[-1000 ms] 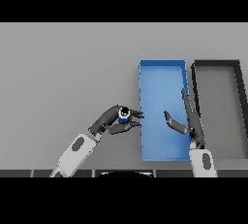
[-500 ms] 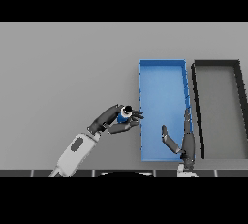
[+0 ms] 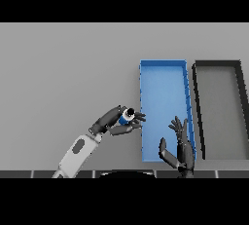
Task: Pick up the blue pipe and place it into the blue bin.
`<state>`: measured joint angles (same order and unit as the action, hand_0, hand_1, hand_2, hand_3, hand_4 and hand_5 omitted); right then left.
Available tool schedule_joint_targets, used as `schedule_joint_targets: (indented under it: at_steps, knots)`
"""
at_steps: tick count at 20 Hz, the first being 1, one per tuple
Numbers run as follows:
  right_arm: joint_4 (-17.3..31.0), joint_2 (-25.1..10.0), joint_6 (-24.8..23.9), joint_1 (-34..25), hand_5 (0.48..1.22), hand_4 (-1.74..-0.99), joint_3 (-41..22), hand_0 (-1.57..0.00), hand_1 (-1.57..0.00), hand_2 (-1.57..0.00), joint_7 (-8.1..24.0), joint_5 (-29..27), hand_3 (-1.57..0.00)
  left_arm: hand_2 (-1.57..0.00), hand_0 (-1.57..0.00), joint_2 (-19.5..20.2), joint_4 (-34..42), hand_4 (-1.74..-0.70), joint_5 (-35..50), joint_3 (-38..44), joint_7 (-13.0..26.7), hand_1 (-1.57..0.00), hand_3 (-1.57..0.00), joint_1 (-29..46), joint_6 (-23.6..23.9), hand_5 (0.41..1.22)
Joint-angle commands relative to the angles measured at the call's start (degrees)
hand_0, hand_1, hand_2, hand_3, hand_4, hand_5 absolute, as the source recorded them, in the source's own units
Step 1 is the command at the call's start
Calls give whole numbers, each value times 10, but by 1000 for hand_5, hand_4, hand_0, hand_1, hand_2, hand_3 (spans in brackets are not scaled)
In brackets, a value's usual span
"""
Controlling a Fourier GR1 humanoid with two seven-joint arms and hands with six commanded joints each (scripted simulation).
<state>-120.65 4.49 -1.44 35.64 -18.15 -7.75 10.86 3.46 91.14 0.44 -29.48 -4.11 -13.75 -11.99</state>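
Item: pipe (image 3: 126, 117). Held in my left hand (image 3: 118, 121), fingers and thumb curled round it, just left of the blue bin's left wall and touching or nearly over it. Over the last second the hand has stayed nearly in place, only the pipe's top tipping slightly right; I read that as holding it for the right hand to come and take.

Orientation: a pale end faces up and toward me, so the long axis seems to run steeply, tilted rather than flat; the fingers hide most of the body, so I hold that loosely.

Item: bin (image 3: 163, 64). Blue, long axis near to far, nothing in it apart from my right hand over its near end.

Item: right hand (image 3: 178, 147). Fingers spread and released, holding nothing; it has drawn back toward the near edge.

Item: dark tray (image 3: 216, 64). Right of the bin, alongside.
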Motion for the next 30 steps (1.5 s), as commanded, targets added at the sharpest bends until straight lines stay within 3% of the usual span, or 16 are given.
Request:
schedule_joint_targets:
  at_steps: [1,3,6,12,18,24,26,28,30]
  knots:
    - [-12,-10,21,-28,588,-1228,-3,1,-18,-117,36,-4,0,-1571,-1571,-3,-3,-1467,0,3,6,-1571,-1571,-3,-2,1221]
    - [-36,-31,56,-81,568,-1247,1,1,-11,-106,96,-23,0,-1571,-1571,-4,-5,-1467,-1,7,13,-1571,-1571,-2,-10,1221]
    - [-49,-42,75,-159,558,-1270,-20,1,-5,-90,175,0,1,-1571,-1571,-7,0,-1467,-14,8,13,-1571,-1571,2,-13,1221]
    - [-43,-41,119,-313,560,-1300,-44,1,-1,-42,286,2,1,-1571,-1571,-12,-7,-1467,-20,25,11,-1571,-1571,-4,-29,1221]
    - [2,-26,147,-433,545,-1232,-45,-3,-10,-59,347,-8,1,-1571,-1571,-26,-18,-1467,-14,35,19,-1571,-1571,-7,-53,1221]
    - [28,-23,169,-529,507,-1192,-22,-34,-55,-110,386,-37,-7,-1571,-1571,-31,-16,-1467,-36,44,13,-1571,-1571,1,-58,1221]
    - [44,-20,177,-542,487,-1233,-27,-168,-218,-261,395,-39,-128,-1571,-1571,-35,-14,-1462,-45,44,23,-1571,-1571,5,-58,1221]
    - [60,-17,184,-563,489,-1331,-19,-507,-530,-538,390,-48,-401,-1571,-1571,-37,-18,-1560,-43,50,42,-1571,-1571,1,-65,1221]
    - [67,-9,182,-572,518,-1467,-21,-876,-877,-910,389,-49,-762,-1571,-1571,-29,-9,-1622,-50,51,55,-1571,-1571,5,-68,1221]
